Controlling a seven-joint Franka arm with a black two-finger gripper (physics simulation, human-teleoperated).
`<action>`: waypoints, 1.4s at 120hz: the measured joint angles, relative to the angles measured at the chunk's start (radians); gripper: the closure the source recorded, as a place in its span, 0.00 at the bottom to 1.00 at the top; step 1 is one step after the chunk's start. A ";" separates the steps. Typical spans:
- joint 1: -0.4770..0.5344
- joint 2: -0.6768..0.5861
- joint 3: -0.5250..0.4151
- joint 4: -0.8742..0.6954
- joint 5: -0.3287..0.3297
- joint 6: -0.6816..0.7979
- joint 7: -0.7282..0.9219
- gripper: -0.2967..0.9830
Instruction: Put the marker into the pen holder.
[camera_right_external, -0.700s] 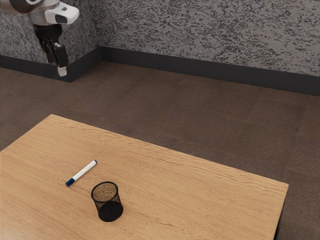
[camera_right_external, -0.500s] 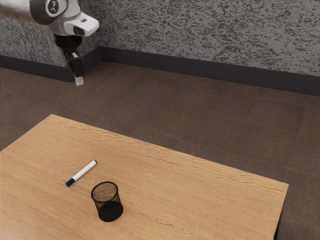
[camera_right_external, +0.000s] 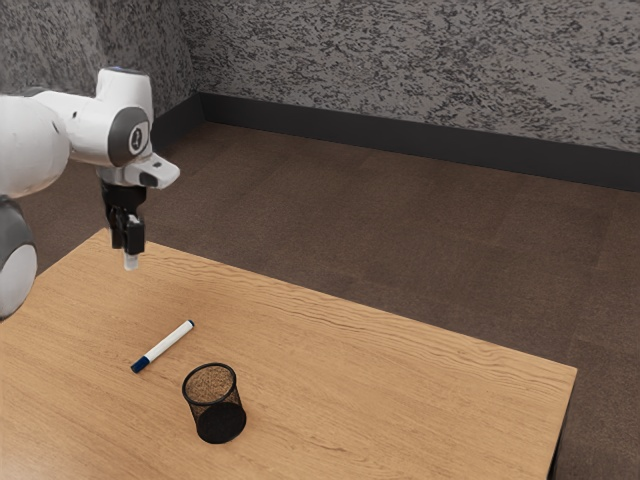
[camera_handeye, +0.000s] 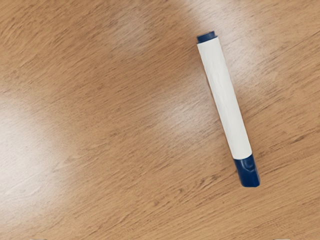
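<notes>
The gripper (camera_right_external: 126, 256) hangs open and empty, likely to straddle the marker (camera_right_external: 163, 346); the pen holder (camera_right_external: 219, 415) stands upright, mouth ready; the marker lies flat, far-left of it in the exterior view, long axis diagonal, blue cap (camera_handeye: 247, 171) pointing near-left; 0 contact.

Catalogued on the round grey joint cap (camera_right_external: 119, 136) of the smooth white robot arm (camera_right_external: 88, 128): one small oval light-and-dark emblem (camera_right_external: 138, 138), too small to decipher. Legible text, labels, brands, numbers or signs: none.
</notes>
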 joint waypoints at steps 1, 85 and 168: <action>0.007 -0.003 -0.005 -0.003 -0.005 0.004 0.004 0.32; 0.133 -0.079 -0.168 -0.195 -0.421 0.213 0.246 0.40; 0.117 -0.189 -0.169 -0.197 -0.601 0.354 0.255 0.53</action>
